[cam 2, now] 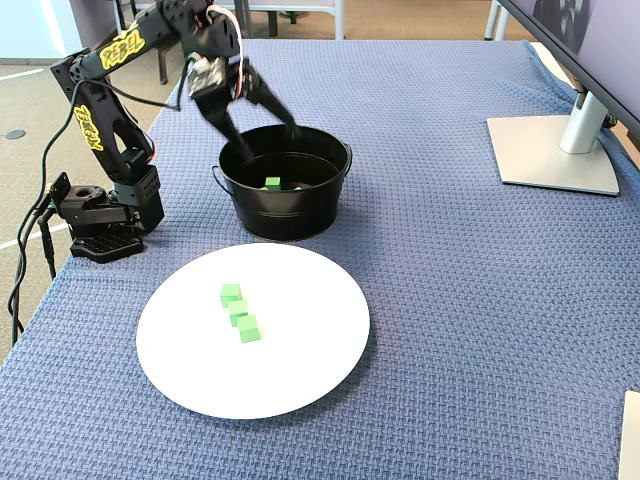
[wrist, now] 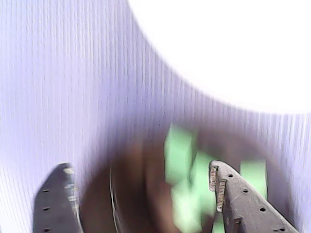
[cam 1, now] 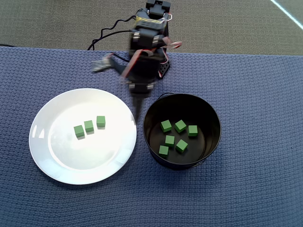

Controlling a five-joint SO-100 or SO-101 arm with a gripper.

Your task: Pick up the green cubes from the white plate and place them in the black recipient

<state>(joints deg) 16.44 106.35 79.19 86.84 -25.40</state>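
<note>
1. Nine small matte green cubes are being shown in the overhead view: three (cam 1: pixel 89 126) are lying in a short slanted row on the white plate (cam 1: pixel 57 165), a little toward 1 o'clock of its centre, and six (cam 1: pixel 174 135) are lying loosely scattered on the floor of the black recipient (cam 1: pixel 208 113).

2. The plate is being seen as large, round and glossy, wider than the recipient; the recipient is being seen as a round black pot with tall straight walls and a shiny dark inside, standing just beside the plate at the plate's 3 o'clock, the two rims nearly touching.

3. The gripper (cam 2: pixel 265 138) is being held open and empty, its jaws spread wide over the recipient's mouth near its far rim in the fixed view; no cube is being carried.

4. Both items are resting on a blue woven cloth (cam 1: pixel 265 189); a monitor stand (cam 2: pixel 560 150) is being shown at the cloth's 2 o'clock edge in the fixed view, well apart from the work. The arm's base (cam 2: pixel 100 225) is standing at 9 o'clock of the recipient there.

5. In the fixed view only one cube (cam 2: pixel 273 183) inside the recipient is being shown, the wall hiding the rest; the overhead view is showing all six.

6. The wrist view is blurred: the two fingers (wrist: pixel 243 199) are being seen apart, with green smears (wrist: pixel 182 160) between them and the plate (wrist: pixel 233 48) washed out above.
</note>
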